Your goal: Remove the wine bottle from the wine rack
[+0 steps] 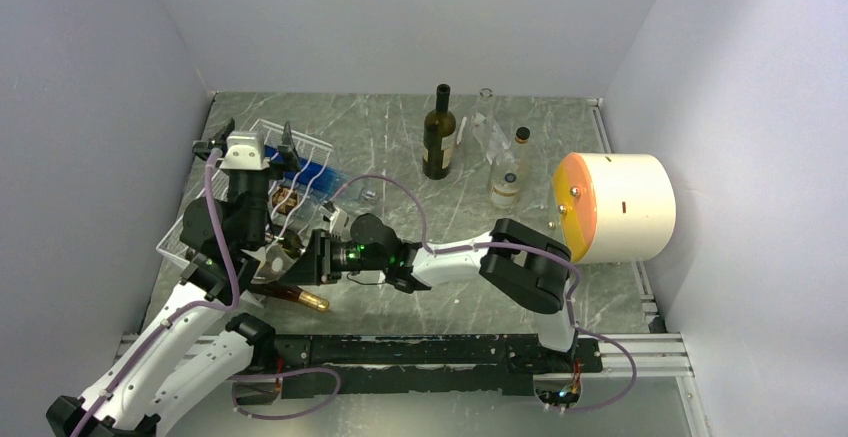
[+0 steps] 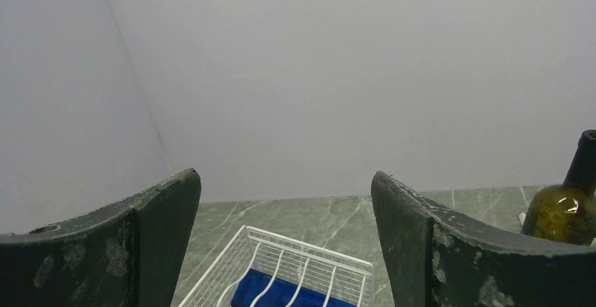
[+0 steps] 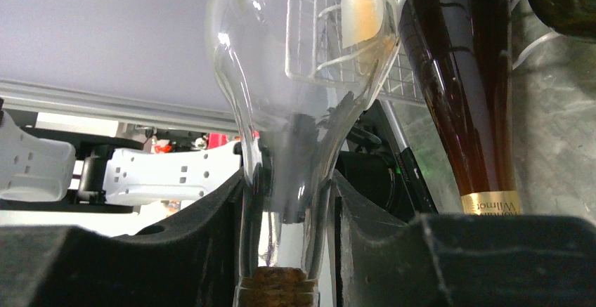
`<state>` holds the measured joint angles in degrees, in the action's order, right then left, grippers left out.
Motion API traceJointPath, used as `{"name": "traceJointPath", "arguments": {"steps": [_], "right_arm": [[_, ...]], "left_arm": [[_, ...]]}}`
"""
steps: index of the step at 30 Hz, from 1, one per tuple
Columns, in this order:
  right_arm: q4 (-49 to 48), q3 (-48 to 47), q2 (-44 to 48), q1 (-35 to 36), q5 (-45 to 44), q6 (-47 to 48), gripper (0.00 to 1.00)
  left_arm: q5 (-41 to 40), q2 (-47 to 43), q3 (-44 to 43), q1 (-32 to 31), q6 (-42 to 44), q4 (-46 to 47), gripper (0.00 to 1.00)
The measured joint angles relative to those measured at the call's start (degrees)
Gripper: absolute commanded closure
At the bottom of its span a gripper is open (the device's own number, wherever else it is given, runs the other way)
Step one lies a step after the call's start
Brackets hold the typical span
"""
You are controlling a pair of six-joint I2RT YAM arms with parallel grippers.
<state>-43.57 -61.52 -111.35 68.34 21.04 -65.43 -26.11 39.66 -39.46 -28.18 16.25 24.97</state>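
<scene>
Table (image 1: pixel 400 137) is a green marble-look slab with pale walls around it. White wire rack (image 1: pixel 310 145) sits on the left side, with something blue (image 2: pixel 281 294) lying in its far end. Cream cylinder (image 1: pixel 630 207) lies on its side at the right, orange face pointing left.

Left gripper (image 2: pixel 284 180) hangs over the rack's far end, fingers spread wide with nothing between them. Right gripper (image 3: pixel 289 208) reaches across to the rack's near end and is clamped on the neck of the clear bottle (image 3: pixel 281 75). That bottle's body rests against the rack wires, so it's not off the rack (cork plugs the mouth).

Amber bottle (image 3: pixel 464 96) with a gold band lies just beside it, neck poking off the rack's near edge. Green bottle (image 1: pixel 439 137) stands upright at the back, well apart from the rack.
</scene>
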Motion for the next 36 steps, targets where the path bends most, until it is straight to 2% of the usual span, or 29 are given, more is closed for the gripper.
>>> {"name": "traceJointPath", "arguments": {"steps": [31,36], "right_arm": [[-10.0,1.6,-2.1,-1.1,-1.5,-6.5,1.00],[-9.7,-1.0,-4.5,-1.0,-2.2,-5.5,1.00]], "left_arm": [[0.0,0.2,0.0,-2.0,3.0,0.0,0.05],[0.0,0.2,0.0,-2.1,3.1,0.0,0.05]]}}
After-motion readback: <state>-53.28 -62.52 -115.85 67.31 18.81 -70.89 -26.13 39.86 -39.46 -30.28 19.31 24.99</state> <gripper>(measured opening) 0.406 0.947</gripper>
